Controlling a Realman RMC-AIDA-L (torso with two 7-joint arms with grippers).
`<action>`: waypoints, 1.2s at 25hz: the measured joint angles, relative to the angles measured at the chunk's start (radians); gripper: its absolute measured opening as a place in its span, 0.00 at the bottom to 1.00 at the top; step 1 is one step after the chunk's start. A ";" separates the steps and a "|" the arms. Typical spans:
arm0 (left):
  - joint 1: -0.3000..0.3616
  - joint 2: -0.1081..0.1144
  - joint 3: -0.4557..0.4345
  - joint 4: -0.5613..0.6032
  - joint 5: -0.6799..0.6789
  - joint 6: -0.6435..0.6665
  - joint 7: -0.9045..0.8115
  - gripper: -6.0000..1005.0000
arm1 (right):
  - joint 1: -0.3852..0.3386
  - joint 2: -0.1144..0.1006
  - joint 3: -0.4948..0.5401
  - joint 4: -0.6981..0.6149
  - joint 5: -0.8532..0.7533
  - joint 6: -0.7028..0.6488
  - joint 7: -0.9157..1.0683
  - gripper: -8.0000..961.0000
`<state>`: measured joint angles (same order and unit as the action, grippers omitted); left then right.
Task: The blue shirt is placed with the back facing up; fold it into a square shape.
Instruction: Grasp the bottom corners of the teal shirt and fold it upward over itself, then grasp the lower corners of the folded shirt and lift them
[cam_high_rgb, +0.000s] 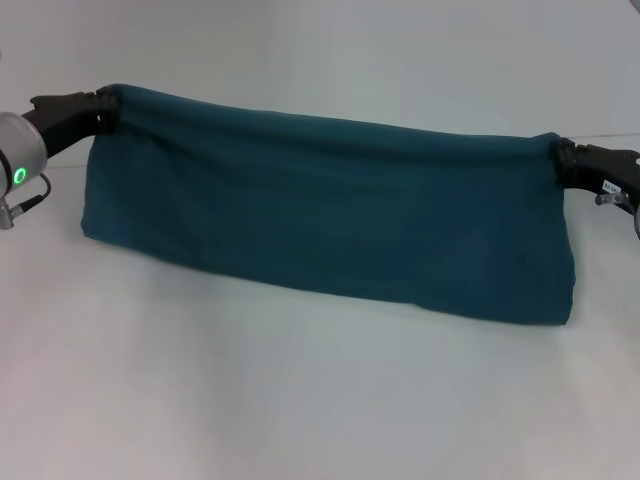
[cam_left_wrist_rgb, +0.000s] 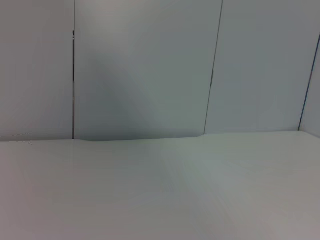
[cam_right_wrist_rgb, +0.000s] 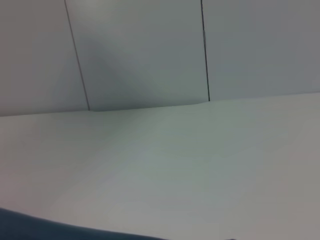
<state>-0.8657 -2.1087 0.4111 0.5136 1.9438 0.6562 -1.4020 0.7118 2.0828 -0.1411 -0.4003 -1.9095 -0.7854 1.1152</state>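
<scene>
The blue shirt (cam_high_rgb: 330, 210) hangs stretched between my two grippers in the head view, its top edge taut and its lower fold resting on the white table (cam_high_rgb: 300, 400). My left gripper (cam_high_rgb: 108, 105) is shut on the shirt's upper left corner. At the far right, my right gripper (cam_high_rgb: 560, 155) is shut on the upper right corner. A thin dark strip of the blue shirt (cam_right_wrist_rgb: 30, 222) shows at the lower edge of the right wrist view. The left wrist view shows no shirt and no fingers.
Both wrist views look across the white table toward pale wall panels (cam_left_wrist_rgb: 145, 70) with dark vertical seams behind it. Bare tabletop lies in front of the shirt in the head view.
</scene>
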 joint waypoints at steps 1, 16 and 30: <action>0.000 0.000 0.000 0.000 0.000 0.000 0.001 0.04 | 0.000 0.000 0.000 0.000 0.000 0.000 0.000 0.03; -0.023 -0.037 0.035 -0.001 -0.089 -0.076 0.146 0.28 | 0.008 0.003 0.000 0.039 0.131 0.099 -0.001 0.13; 0.026 -0.030 0.036 0.017 -0.114 -0.101 0.083 0.67 | -0.012 -0.029 -0.081 0.029 0.134 0.090 0.131 0.67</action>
<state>-0.8399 -2.1383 0.4468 0.5306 1.8300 0.5555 -1.3190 0.6998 2.0538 -0.2219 -0.3717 -1.7750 -0.6950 1.2457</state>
